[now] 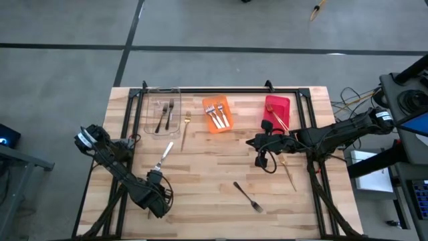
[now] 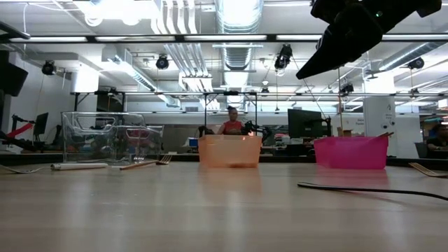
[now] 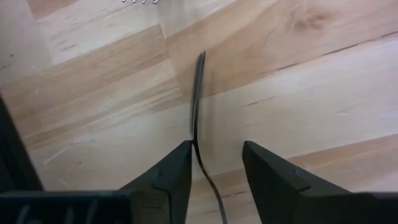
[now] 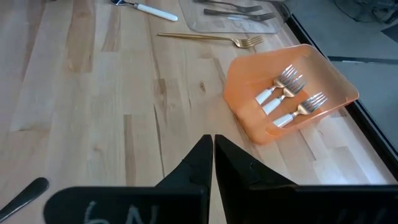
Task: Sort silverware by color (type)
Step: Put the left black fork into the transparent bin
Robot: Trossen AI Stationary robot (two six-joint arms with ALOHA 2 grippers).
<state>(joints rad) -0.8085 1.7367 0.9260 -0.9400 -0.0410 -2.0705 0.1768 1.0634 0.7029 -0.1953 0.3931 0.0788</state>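
My left gripper points down at the table's near left, just nearer than a white-handled fork that lies flat on the wood. In the left wrist view its fingers stand apart on either side of a slim dark stem. The stem runs close along one fingertip; I cannot tell whether they touch. My right gripper is shut on nothing, above the table between the orange bin and the red bin. A dark fork lies near the front edge.
The clear bin holds two dark forks, the orange bin three white-handled forks, and the red bin a gold one. One gold fork lies beside the clear bin, another under my right arm. A black frame edges the far side.
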